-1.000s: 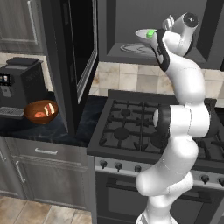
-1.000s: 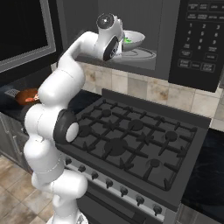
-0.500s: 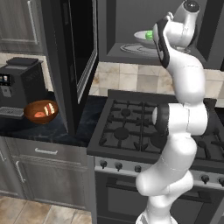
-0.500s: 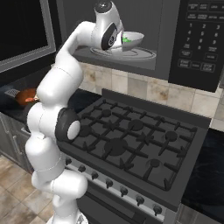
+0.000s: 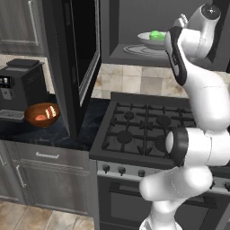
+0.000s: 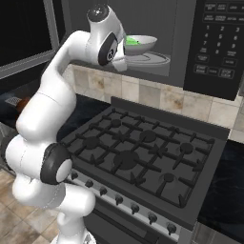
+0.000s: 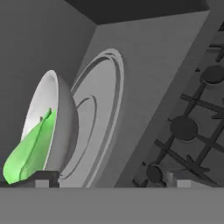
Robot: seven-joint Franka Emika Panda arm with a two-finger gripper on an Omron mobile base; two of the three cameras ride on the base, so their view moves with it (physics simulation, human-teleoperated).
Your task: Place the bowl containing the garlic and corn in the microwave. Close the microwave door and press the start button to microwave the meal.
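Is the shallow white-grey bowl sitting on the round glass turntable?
Touching. The hand view shows the bowl with its underside flat against the turntable, no gap between them.

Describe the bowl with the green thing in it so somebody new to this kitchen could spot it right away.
Look above the stove at the open black microwave set into the wall. On its round glass turntable sits the shallow, glossy white-grey bowl, with the bright green corn inside. The orange-brown bowl is smaller and sits down on the dark counter beside the coffee machine.
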